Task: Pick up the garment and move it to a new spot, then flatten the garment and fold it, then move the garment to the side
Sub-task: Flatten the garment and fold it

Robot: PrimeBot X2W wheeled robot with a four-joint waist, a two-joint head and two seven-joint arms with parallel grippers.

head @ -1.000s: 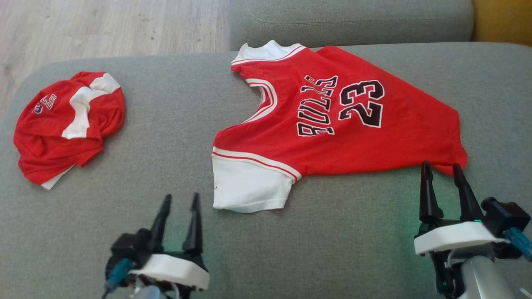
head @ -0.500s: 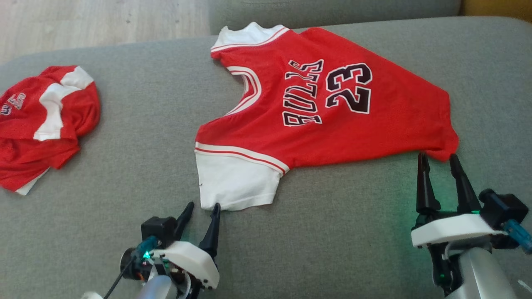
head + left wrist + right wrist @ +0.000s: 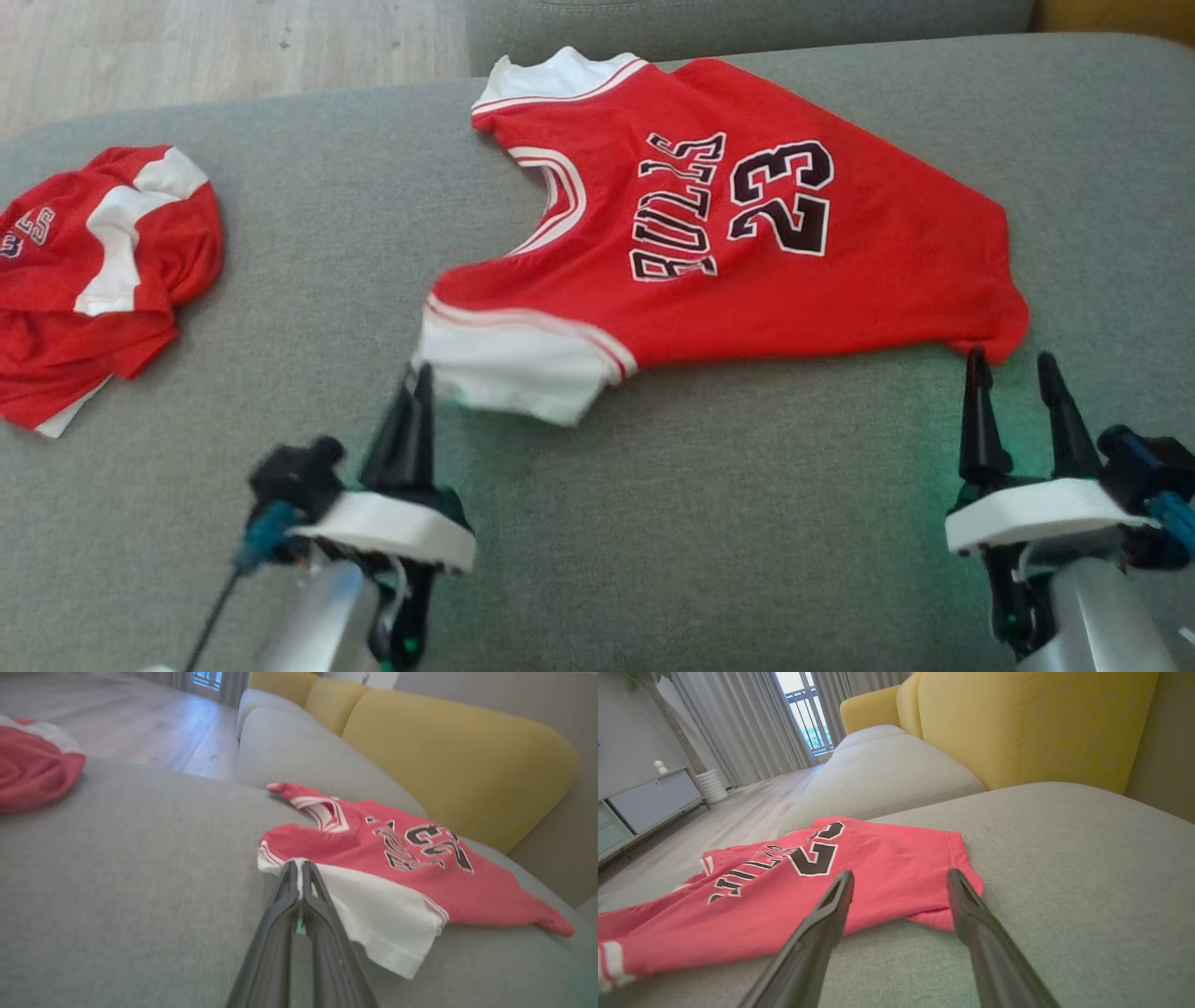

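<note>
Cushion (image 3: 747, 523): grey, broad, slightly domed, soft enough to let cloth sink in. Wood floor at far left.

Jersey (image 3: 747, 280): red, lettering up, spread across the far right half of the cushion. Collar to the left, hem to the right. Mostly flat, with some rucking along the near edge.

Heap (image 3: 103, 271): a second red-and-white garment, bunched at the far left, well apart from the jersey. I leave it alone.

Left gripper (image 3: 417, 378): clenched, fingers pressed together. In the left wrist view the tips pinch the near left corner of the white sleeve (image 3: 513, 369), so I read it as grasping the jersey there. The sleeve looks a little raised and blurred.

Right gripper (image 3: 1011, 359): released, fingers spread, tips just near of the hem corner (image 3: 1004, 336). I cannot tell whether they touch the cloth.

My read: this is the pick-up, with one of two holds made.

Notes for doing it well:
- Ease the right gripper far-ward until the hem corner sits between its fingers, low enough to catch both layers.
- Close on cloth alone, not on the cushion cover.
- Hold the left arm quiet until then; lifting one-handed would drag and twist the body.
- Raise both together, pulled lightly apart left and right so the jersey hangs taut.
- The sleeve pinch looks thin, right at the edge. Watch for slip as the weight comes on.
</note>
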